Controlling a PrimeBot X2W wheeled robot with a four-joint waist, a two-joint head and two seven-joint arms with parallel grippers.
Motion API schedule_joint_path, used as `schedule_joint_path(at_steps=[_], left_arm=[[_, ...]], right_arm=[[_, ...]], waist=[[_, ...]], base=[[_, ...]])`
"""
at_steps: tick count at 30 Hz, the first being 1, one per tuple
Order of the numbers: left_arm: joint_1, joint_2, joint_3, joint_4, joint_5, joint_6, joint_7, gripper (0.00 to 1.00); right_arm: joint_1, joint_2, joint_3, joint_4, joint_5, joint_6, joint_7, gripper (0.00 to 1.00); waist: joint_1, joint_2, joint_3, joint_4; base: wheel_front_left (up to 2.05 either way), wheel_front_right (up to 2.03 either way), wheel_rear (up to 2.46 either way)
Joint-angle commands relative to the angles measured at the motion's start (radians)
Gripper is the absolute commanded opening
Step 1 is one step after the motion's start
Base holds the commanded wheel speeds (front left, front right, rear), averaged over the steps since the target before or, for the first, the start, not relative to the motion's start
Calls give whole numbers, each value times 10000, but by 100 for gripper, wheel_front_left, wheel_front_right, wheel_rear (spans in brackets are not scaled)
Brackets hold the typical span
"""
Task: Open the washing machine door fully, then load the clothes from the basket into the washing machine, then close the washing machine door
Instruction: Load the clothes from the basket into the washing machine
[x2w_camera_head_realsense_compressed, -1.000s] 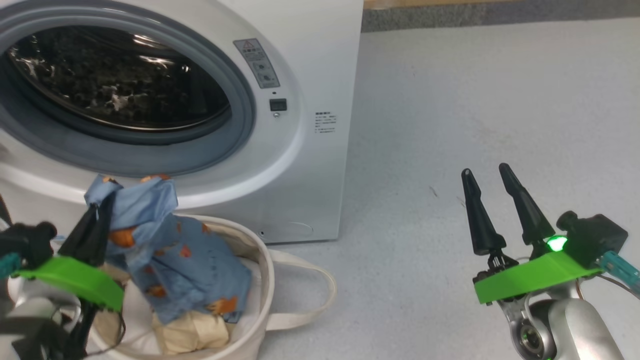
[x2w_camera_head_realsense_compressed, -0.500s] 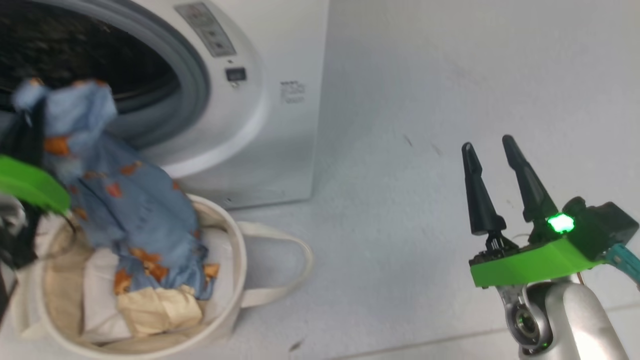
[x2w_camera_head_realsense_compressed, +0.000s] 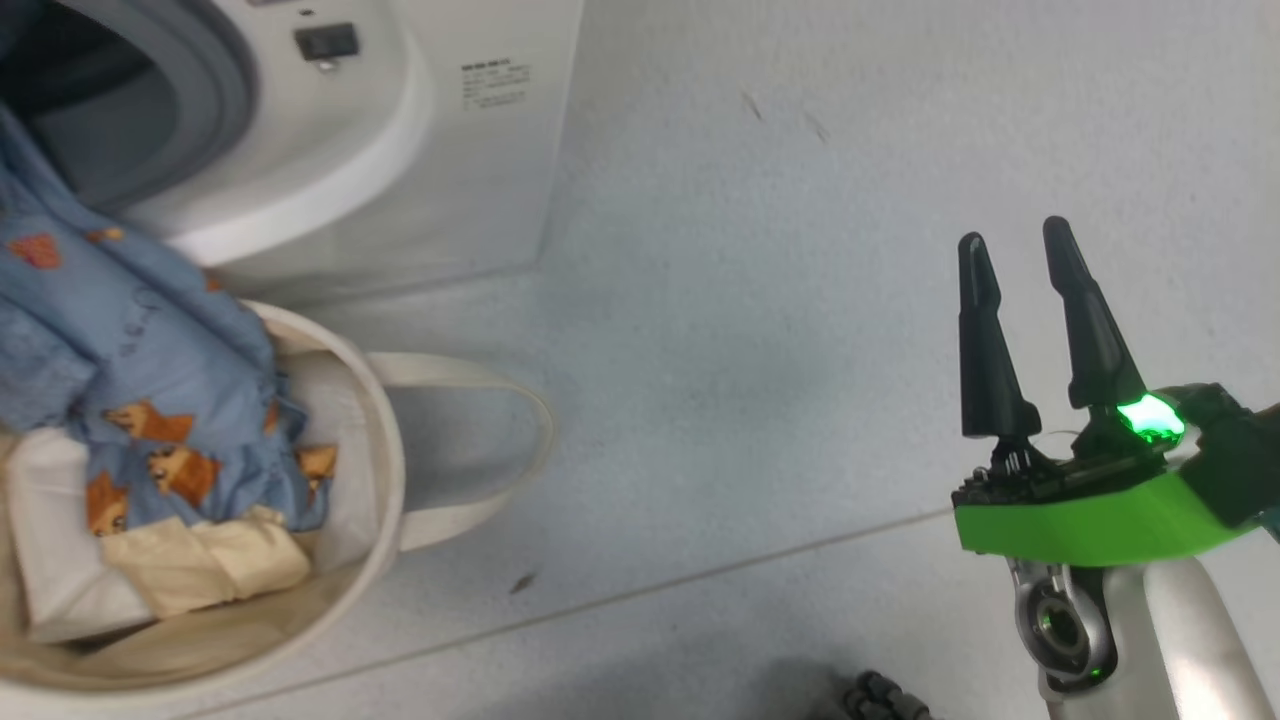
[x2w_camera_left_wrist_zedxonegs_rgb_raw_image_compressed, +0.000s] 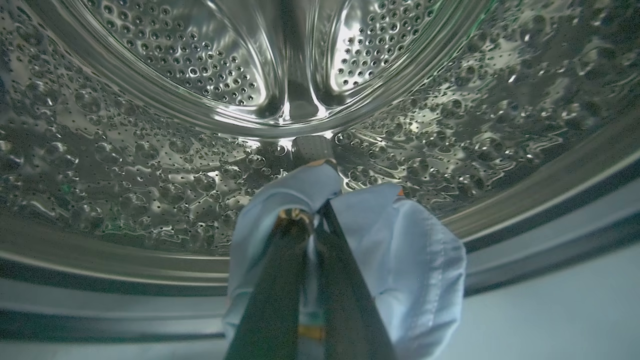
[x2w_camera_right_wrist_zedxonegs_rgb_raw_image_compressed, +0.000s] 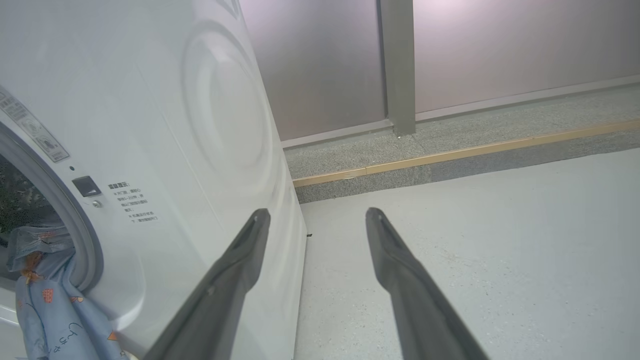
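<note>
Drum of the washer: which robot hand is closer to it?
Left. The left hand, shut on the blue cloth, is at the drum's mouth; the right hand hangs open over the floor, beside the machine.

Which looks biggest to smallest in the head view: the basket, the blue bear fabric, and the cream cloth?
1. basket, largest, though cut off by the picture's edge.
2. blue bear fabric, partly out of frame and raised nearer the camera, so it may look oversized.
3. cream cloth, clearly smallest.
</note>
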Motion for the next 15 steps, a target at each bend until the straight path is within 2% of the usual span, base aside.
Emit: schedule_joint_path(at_steps=[1,7,15], left_arm=[[-662,749,241,-16,-128,17,109,0],[-2108,1134,-404,232,-307,17,-67,0],[-3834,1361,-742,795,-431,16,-1829,0]], right_arm=[[-58,53,213,-385,79,6,-127,100],[-106,53,240,-533,186,6,-230,100],[-172,54,256,-833,277,6,-246,100]], waist=[[-3,0,687,-365],[-3,0,1421,-483],[-3,0,1874,-493]], base=[[0,0,0],[0,0,0],[0,0,0]])
